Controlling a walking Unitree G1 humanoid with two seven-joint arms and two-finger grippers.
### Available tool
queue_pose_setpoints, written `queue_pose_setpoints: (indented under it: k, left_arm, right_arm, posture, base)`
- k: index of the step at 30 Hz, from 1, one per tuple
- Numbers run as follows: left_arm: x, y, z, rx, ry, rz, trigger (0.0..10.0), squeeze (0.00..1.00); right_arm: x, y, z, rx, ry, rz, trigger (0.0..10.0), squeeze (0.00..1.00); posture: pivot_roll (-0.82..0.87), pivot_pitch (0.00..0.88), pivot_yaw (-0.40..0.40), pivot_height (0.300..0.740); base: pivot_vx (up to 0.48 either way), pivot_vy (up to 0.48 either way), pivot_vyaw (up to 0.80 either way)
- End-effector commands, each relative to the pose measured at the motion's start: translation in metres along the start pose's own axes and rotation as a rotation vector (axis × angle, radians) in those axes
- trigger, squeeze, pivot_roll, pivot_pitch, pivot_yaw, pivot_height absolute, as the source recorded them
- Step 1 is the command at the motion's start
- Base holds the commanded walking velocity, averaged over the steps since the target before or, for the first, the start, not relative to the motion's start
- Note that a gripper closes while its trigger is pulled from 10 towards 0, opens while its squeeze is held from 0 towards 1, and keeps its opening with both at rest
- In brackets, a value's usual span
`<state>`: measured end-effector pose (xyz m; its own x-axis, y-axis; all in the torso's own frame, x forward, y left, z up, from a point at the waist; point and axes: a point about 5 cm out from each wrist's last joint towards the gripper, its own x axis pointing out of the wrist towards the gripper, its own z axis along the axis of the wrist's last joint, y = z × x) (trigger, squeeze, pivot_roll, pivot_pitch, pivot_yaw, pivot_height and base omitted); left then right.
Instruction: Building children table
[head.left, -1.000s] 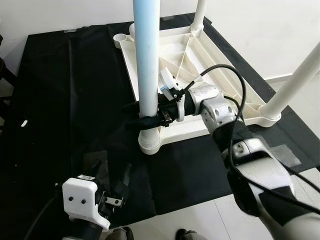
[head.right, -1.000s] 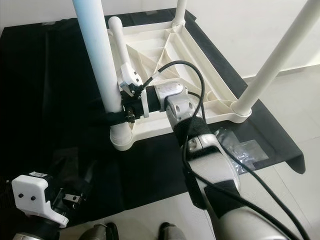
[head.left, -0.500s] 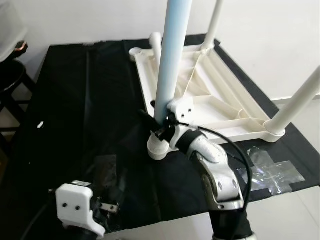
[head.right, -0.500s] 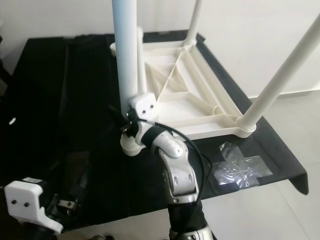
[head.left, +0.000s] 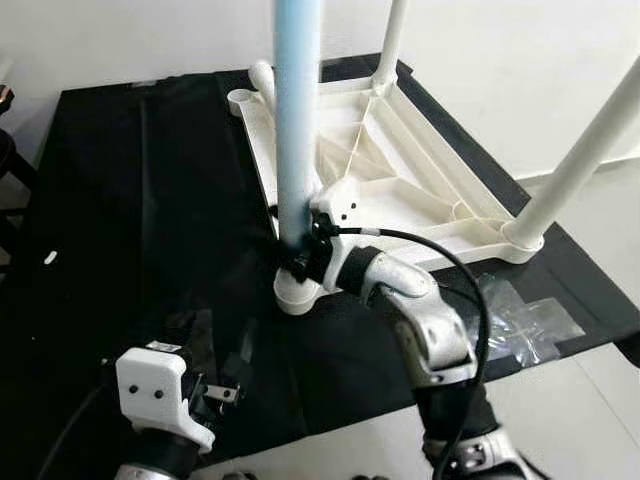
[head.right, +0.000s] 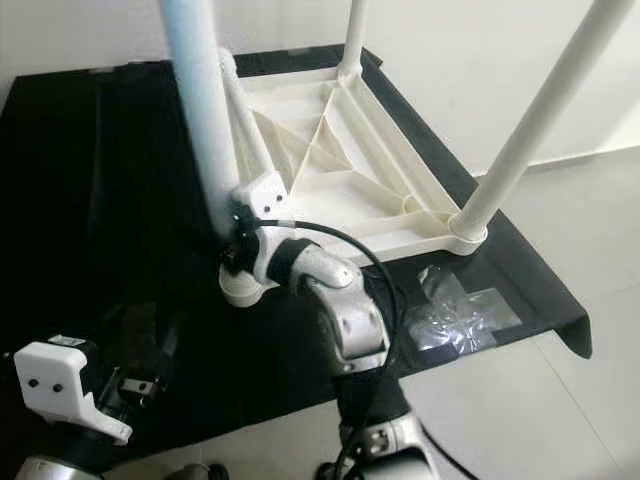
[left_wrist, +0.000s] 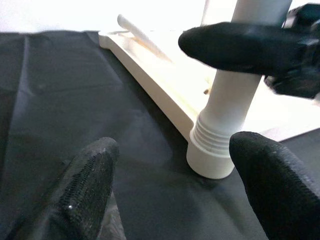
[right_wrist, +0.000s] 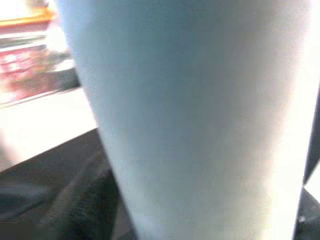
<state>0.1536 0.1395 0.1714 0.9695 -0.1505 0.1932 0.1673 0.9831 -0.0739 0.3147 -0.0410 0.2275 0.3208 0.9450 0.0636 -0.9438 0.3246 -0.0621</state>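
Observation:
A white children's table (head.left: 400, 180) lies upside down on a black cloth. Its near-left leg (head.left: 297, 120), pale and upright, stands in a corner socket (left_wrist: 220, 150). My right gripper (head.left: 298, 258) is shut on this leg just above the socket, and the leg (right_wrist: 200, 115) presses close to the wrist camera. One of its black fingers (left_wrist: 235, 47) wraps the leg in the left wrist view. My left gripper (left_wrist: 175, 185) hangs low at the cloth's front left, open and empty, pointing at the socket from a short way off.
Two more legs stand upright, one at the right corner (head.left: 580, 150) and one at the far corner (head.left: 390, 45). Another leg (head.right: 240, 110) lies flat along the table's left edge. A clear plastic bag (head.left: 520, 320) lies on the cloth (head.left: 120, 200) near its right edge; tiled floor lies beyond.
The head camera has shifted. My right gripper stays clasped on the near leg, close to the socket, but now with the forearm coming from the front. The left gripper is unchanged.

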Motion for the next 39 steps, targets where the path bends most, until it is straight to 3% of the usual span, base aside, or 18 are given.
queue_pose_setpoints:
  k: [1,3,4,5,6,14,30,31,32,33,39]
  left_arm:
    - [-0.002,0.000,-0.002,-0.002,0.022,0.003,10.0,0.00]
    - [-0.002,0.000,-0.002,-0.002,0.022,0.004,10.0,0.00]
    - [-0.002,0.000,-0.002,-0.002,0.022,0.006,10.0,0.00]
    - [-0.002,0.000,-0.002,-0.002,0.022,0.006,10.0,0.00]
    - [-0.003,0.000,-0.001,-0.002,0.023,0.006,10.0,0.00]
    - [-0.007,-0.002,0.002,-0.001,0.034,0.007,10.0,0.00]
    - [-0.012,-0.005,0.003,-0.008,0.051,0.008,10.0,0.00]
    - [-0.013,-0.005,0.003,-0.008,0.052,0.008,10.0,0.00]
    - [-0.013,-0.005,0.003,-0.008,0.052,0.008,10.0,0.00]
    - [-0.013,-0.005,0.003,-0.008,0.053,0.007,10.0,0.00]
    - [-0.014,-0.005,0.003,-0.008,0.054,0.007,10.0,0.00]
  right_arm:
    - [0.000,0.000,0.000,-0.025,0.007,0.173,10.0,1.00]
    - [-0.001,-0.002,-0.001,-0.041,0.023,0.198,10.0,1.00]
    - [0.000,-0.005,-0.001,-0.069,0.038,0.226,10.0,0.46]
    - [0.000,-0.005,-0.001,-0.069,0.038,0.226,10.0,0.46]
    - [0.001,-0.008,0.000,-0.090,0.057,0.292,10.0,0.00]
    - [0.012,-0.024,0.017,-0.097,0.091,0.442,10.0,0.00]
    - [0.015,-0.033,0.028,-0.100,0.205,0.657,10.0,0.00]
    - [0.016,-0.034,0.028,-0.098,0.211,0.660,1.2,0.00]
    - [0.016,-0.034,0.028,-0.098,0.211,0.660,1.2,0.00]
    - [0.016,-0.034,0.029,-0.095,0.214,0.664,0.0,0.00]
    - [0.016,-0.033,0.031,-0.090,0.214,0.674,0.0,0.00]
  posture:
    - [0.10,0.224,-0.027,0.740]
    - [0.10,0.224,-0.027,0.740]
    - [0.12,0.233,-0.023,0.740]
    - [0.12,0.233,-0.023,0.740]
    - [0.13,0.236,-0.018,0.740]
    - [0.15,0.254,-0.017,0.740]
    - [0.17,0.274,-0.023,0.740]
    - [0.17,0.272,-0.020,0.740]
    - [0.17,0.272,-0.020,0.740]
    - [0.17,0.271,-0.020,0.740]
    - [0.17,0.274,-0.017,0.740]
  base:
    - [0.000,0.000,0.00]
    - [0.000,0.000,0.00]
    - [0.000,0.000,0.00]
    - [0.000,0.000,0.00]
    - [0.000,0.000,0.00]
    - [0.000,0.000,0.00]
    - [0.000,0.000,0.00]
    - [0.000,0.000,0.00]
    - [0.000,0.000,0.00]
    - [0.000,0.000,0.00]
    - [0.000,0.000,0.00]
